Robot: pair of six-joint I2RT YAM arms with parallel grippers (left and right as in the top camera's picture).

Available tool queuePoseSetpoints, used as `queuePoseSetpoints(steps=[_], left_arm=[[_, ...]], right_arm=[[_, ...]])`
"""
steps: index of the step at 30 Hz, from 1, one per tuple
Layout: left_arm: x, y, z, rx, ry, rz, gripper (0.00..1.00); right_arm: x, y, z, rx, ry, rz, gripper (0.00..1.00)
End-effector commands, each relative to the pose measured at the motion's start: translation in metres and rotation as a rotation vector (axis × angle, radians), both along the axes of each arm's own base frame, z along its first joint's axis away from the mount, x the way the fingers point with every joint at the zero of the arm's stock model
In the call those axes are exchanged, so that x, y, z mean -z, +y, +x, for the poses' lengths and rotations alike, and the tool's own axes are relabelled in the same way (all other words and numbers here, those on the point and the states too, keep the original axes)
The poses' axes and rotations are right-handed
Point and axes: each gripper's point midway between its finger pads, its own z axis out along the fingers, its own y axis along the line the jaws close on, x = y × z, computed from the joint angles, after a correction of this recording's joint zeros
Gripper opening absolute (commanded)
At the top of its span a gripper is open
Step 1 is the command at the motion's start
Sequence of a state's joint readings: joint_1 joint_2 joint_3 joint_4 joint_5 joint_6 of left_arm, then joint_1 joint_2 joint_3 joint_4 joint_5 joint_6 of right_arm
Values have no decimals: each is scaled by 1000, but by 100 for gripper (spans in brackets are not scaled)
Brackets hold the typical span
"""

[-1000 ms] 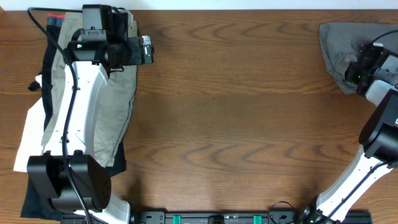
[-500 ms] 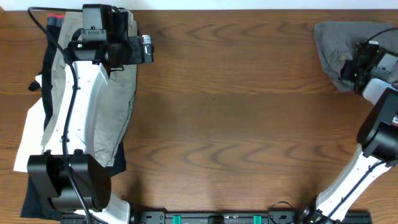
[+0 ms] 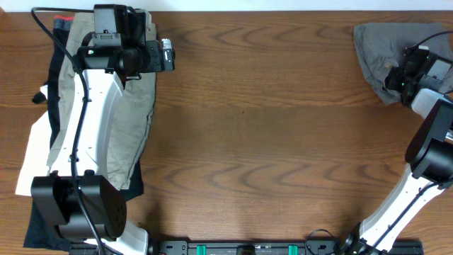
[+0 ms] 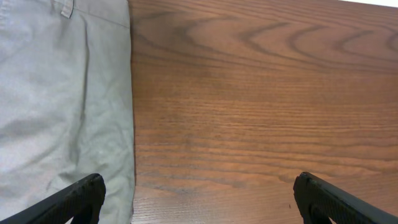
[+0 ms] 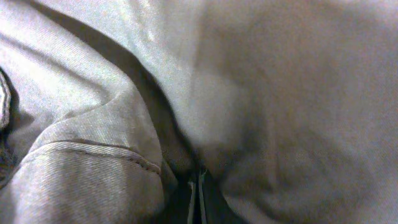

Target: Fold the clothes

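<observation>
Grey shorts [image 3: 374,44], crumpled — a fold pinched in right jaws

Grey shorts [image 3: 375,46] bunched at far-right table [image 3: 269,142] corner; khaki shorts [image 3: 131,120] under left arm [image 3: 99,92].

The grey shorts [image 3: 375,49] are matt, wrinkled woven cloth with stitched seams — the table [image 3: 269,142] is smooth, grained brown wood.

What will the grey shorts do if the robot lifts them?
Probably flop and droop: the grey shorts lie crumpled in soft folds. Pushed, they would likely bunch up, as cloth puckers around the right gripper.
</observation>
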State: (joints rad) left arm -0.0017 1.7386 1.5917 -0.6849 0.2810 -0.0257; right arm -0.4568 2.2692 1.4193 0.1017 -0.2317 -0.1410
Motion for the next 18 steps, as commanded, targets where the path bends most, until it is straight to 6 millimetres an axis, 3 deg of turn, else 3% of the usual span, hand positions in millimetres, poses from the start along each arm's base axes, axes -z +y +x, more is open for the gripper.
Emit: queuePoseSetpoints(steps=[1,6,8,14,18], left_arm=[[5,3,1,-8,7,7,98],[5,3,1,-8,7,7,98],[5,3,1,-8,7,7,98],[5,3,1,-9,7,7,98],[5,3,1,-9,7,7,98]], right_arm=[[-15,4,1,14,-30,31,4],[-129,-16,4,44,-216,-68,9],[-175,-12,-4,43,-270,-94,25],[-277,32,-37,-23,-367,-114,99],[-328,75,-66,-78,-408,-120,99]])
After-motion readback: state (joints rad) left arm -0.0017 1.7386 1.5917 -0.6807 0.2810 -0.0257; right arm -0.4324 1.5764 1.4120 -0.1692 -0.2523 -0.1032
